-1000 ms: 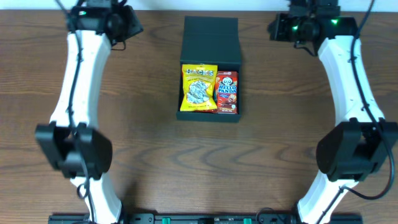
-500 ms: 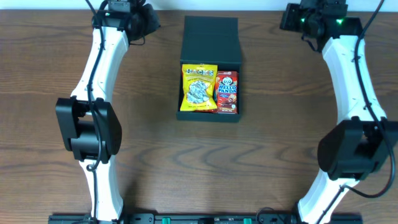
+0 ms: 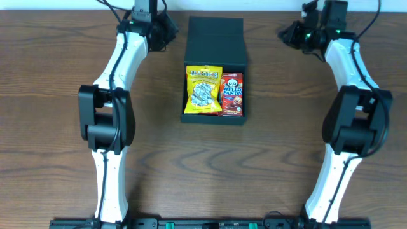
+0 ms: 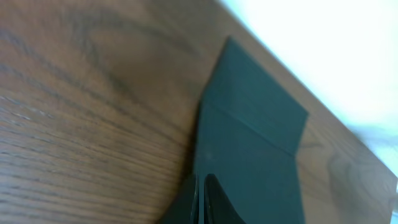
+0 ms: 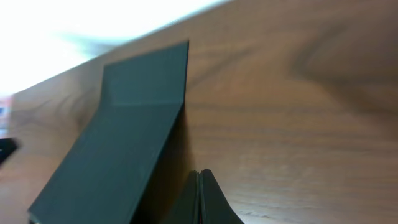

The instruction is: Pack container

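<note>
The dark teal container sits at the back middle of the table, its hinged lid folded open away from me. Inside lie a yellow snack bag and a red Hello Panda pack, side by side. My left gripper is shut and empty just left of the lid. In the left wrist view its tips meet at the lid's left edge. My right gripper is shut and empty, off to the right of the lid. Its tips are beside the lid, apart from it.
The wooden table lies all round the container. Its back edge runs just behind the lid and both wrists. Both white arms reach from the front edge up the left and right sides.
The left arm has swung right, bringing its gripper up beside the lid. The right arm has straightened toward the back, and its gripper has moved lower. The container and snacks have not moved.
</note>
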You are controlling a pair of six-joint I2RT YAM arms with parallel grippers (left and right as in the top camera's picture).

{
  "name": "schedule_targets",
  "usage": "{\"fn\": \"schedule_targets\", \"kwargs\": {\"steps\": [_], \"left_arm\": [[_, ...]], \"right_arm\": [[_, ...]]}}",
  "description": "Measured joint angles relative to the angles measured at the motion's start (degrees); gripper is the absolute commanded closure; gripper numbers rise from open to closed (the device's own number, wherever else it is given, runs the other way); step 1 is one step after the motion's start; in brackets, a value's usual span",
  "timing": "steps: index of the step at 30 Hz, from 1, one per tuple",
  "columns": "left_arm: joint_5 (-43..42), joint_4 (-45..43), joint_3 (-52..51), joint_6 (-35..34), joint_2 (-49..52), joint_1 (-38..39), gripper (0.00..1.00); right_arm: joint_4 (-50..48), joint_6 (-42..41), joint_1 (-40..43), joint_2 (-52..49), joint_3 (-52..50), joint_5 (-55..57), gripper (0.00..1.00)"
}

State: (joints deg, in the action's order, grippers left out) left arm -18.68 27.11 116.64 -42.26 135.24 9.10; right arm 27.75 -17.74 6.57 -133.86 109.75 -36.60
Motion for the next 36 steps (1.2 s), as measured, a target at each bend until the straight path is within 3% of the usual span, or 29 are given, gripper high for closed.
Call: {"fn": "schedule_targets", "kwargs": {"steps": [13,36], "left_arm": [[-4.83,-0.11,0.00,-3.21,6.47,0.00,0.94],[-7.08,1.25,0.00,-3.37,6.78,0.00,0.94]], "right_arm": [[3.72,-2.64,-2.82,-3.48,0.00,-7.52,0.98],[0.81,-4.46,-7.28,-8.87,0.00,-10.62,0.98]]}}
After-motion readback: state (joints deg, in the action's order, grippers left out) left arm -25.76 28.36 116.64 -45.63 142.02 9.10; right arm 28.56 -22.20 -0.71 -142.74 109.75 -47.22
